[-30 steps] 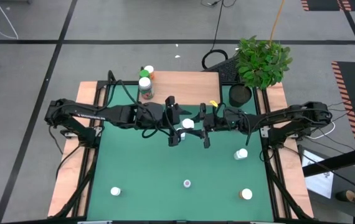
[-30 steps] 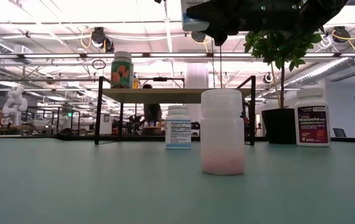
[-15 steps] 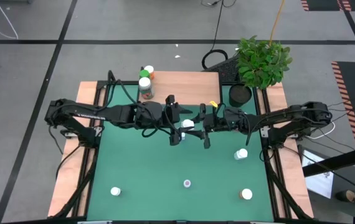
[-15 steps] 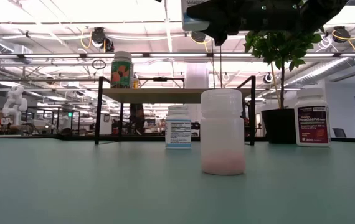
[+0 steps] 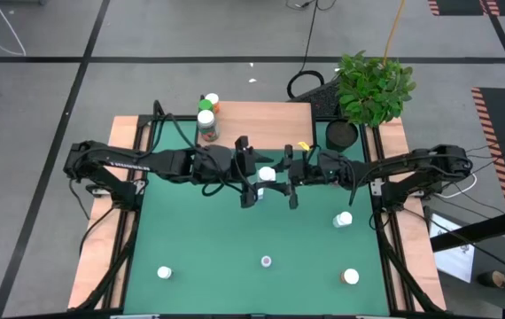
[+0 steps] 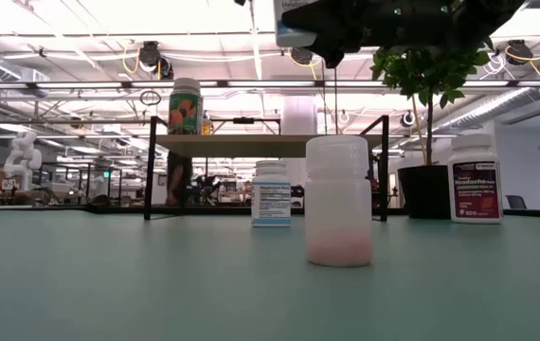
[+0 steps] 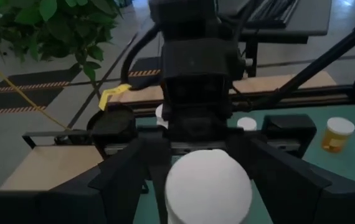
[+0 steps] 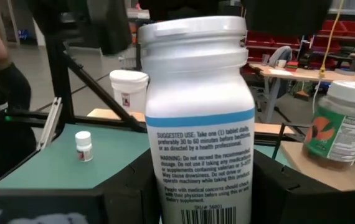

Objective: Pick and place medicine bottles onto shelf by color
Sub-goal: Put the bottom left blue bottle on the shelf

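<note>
Counting from overhead: nine medicine bottles showing.
- Three are standing bunched at the far-left corner of the shelf: orange bottle, green-capped bottle, white-capped bottle.
- Four are sitting on the green mat: near-left bottle, near-middle bottle, near-right bottle, right-edge bottle.
- One lifted bottle is hanging above the mat.
- Low camera is adding a blue-labelled bottle near the shelf legs; only partly visible from above.

Also one shelf, one potted plant, two arms: left arm, right arm.
</note>
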Robot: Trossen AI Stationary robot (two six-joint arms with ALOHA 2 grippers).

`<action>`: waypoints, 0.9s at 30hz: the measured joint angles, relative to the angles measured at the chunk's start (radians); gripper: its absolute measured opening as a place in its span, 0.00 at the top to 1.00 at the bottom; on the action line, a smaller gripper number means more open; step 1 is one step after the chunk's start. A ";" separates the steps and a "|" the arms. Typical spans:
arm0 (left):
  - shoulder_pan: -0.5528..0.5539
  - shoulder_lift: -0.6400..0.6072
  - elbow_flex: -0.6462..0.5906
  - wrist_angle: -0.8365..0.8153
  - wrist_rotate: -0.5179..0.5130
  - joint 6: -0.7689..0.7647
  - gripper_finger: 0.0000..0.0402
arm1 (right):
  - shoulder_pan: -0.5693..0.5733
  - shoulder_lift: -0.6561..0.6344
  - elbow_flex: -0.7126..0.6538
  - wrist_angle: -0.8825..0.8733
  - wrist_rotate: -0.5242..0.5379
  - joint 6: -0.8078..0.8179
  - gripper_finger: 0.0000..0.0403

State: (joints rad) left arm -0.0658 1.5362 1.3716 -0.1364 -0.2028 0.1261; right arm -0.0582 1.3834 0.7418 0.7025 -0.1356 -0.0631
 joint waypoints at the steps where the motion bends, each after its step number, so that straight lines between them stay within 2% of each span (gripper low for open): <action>1: 0.000 -0.002 0.000 -0.005 -0.002 0.000 0.31 | 0.000 0.000 0.003 -0.010 0.000 -0.003 0.61; 8: 0.005 -0.036 0.001 -0.048 -0.011 -0.003 0.29 | 0.000 0.001 0.038 -0.078 0.000 -0.037 0.61; 17: 0.022 -0.060 0.002 -0.150 -0.007 -0.001 0.36 | -0.017 0.001 0.048 -0.127 0.000 -0.058 0.61; 21: 0.043 -0.060 0.002 -0.212 0.046 0.007 0.35 | -0.031 0.002 0.048 -0.163 0.000 -0.041 0.61; 27: 0.066 -0.060 0.002 -0.229 0.067 0.034 0.31 | -0.035 0.002 0.048 -0.177 0.000 -0.045 0.61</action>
State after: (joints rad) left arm 0.0000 1.4765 1.3735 -0.3653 -0.1355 0.1596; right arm -0.0933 1.3849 0.7895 0.5253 -0.1357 -0.1078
